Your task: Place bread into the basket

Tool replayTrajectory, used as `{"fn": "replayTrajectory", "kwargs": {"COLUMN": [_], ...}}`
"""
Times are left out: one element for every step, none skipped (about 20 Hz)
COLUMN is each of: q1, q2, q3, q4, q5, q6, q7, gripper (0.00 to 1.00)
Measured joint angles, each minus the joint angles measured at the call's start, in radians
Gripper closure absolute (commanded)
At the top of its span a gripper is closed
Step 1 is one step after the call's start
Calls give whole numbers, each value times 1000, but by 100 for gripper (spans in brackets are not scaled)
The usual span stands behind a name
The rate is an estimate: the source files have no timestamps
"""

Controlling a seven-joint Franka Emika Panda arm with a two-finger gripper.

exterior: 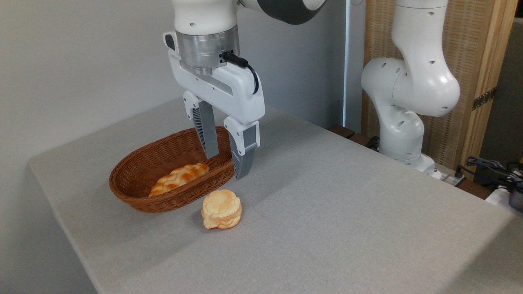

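Camera view, frame centre: hand (226,165) hangs empty, fingers apart, above bread (221,209) lying on table (327,212) just beside basket (135,179).

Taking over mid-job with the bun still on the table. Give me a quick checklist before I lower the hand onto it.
1. Hand open and empty: ok, fingers apart, nothing between them.
2. Round bun free to grasp: ok, it sits alone on the grey table, just outside the wicker basket.
3. Hand aligned over the bun: roughly ok, it hangs high above the bun.
4. Room in the basket: ok, a braided loaf lies along the near side, the far side is bare.
5. Bun clear of the basket wall for finger entry: cannot tell from this angle.
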Motion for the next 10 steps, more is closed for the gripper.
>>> {"fn": "replayTrajectory", "kwargs": {"q1": [0, 1, 2, 3, 6, 9, 11, 12, 13, 13], "q2": [0, 0, 0, 0, 0, 0, 0, 0, 0, 0], "q3": [0, 0, 0, 1, 1, 2, 2, 2, 2, 2], "q4": [0, 0, 0, 0, 0, 0, 0, 0, 0, 0], "q5": [0, 0, 0, 0, 0, 0, 0, 0, 0, 0], "q6": [0, 0, 0, 0, 0, 0, 0, 0, 0, 0], "q7": [0, 0, 0, 0, 0, 0, 0, 0, 0, 0], "gripper": [0, 0, 0, 0, 0, 0, 0, 0, 0, 0]}}
